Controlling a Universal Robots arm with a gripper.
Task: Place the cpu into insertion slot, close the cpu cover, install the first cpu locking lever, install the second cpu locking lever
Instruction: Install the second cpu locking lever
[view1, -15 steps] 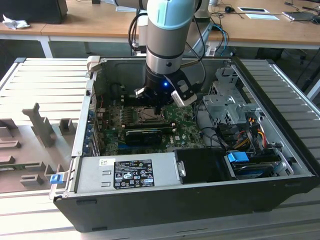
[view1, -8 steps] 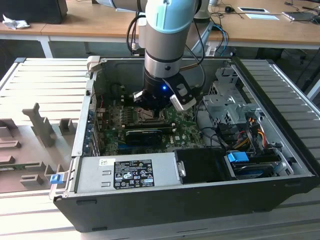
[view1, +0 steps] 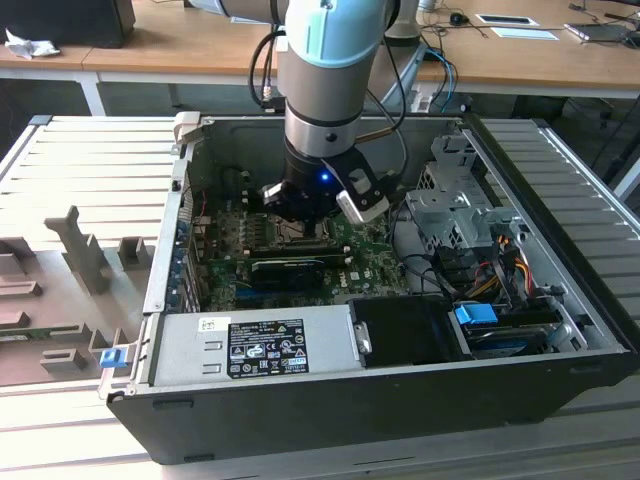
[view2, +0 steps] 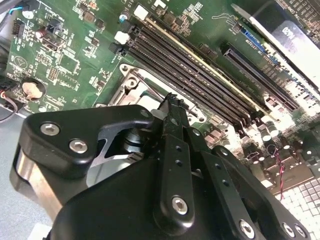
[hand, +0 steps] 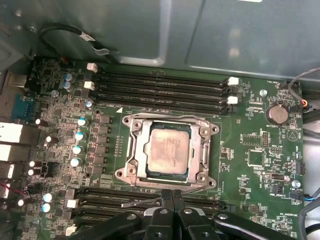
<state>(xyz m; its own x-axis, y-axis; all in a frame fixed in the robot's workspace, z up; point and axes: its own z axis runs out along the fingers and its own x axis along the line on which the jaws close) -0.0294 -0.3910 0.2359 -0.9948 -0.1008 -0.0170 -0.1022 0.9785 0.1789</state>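
In the first wrist view the cpu (hand: 169, 150) lies flat in the insertion slot (hand: 128, 121) on the green motherboard. The silver cpu cover (hand: 136, 150) is down around it, its window framing the chip. My gripper (hand: 167, 194) is shut, fingertips together just beside the slot's near rim. A thin metal locking lever (hand: 140, 202) runs along that rim up to the fingertips; I cannot tell if it is pinched. The second wrist view has the gripper (view2: 170, 100) at the slot's rim (view2: 131, 80), with the lever (view2: 156, 92) beside it. In the exterior view the gripper (view1: 300, 220) is low inside the computer case.
Rows of black memory slots (hand: 160, 85) flank the slot on both sides. A long black card (view1: 290, 268), a silver power supply (view1: 255, 345) and a drive cage (view1: 450, 200) crowd the case. The case walls (view1: 165, 250) stand close around the arm.
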